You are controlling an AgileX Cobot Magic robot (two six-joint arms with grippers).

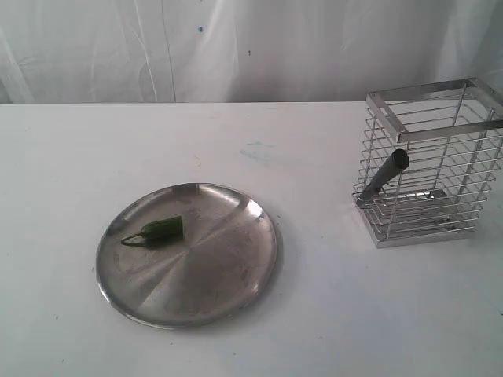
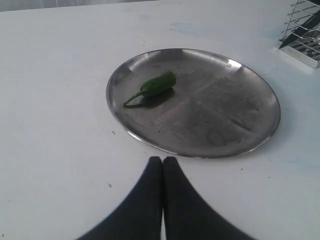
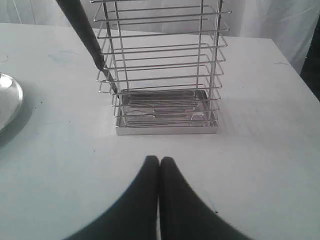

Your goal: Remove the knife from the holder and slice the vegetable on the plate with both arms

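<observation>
Both your pincers are sitting fully closed, gripping nothing. Your left pincer [image 2: 162, 163] is hovering near the plate [image 2: 225, 125], the vegetable [image 2: 159, 83] lying farther off on it; your right pincer [image 3: 159, 161] is facing the holder [image 3: 167, 131], the knife [image 3: 85, 35] slanting out of its side.

No readable text, label, brand, number or sign in any view. The round scuffed stainless-steel plate [image 1: 224, 271] shows only scratches and reflections, and the tall square chrome wire holder [image 1: 416, 96] is bare metal. The white table [image 1: 354, 314] has just faint bluish smudges, nothing legible.
</observation>
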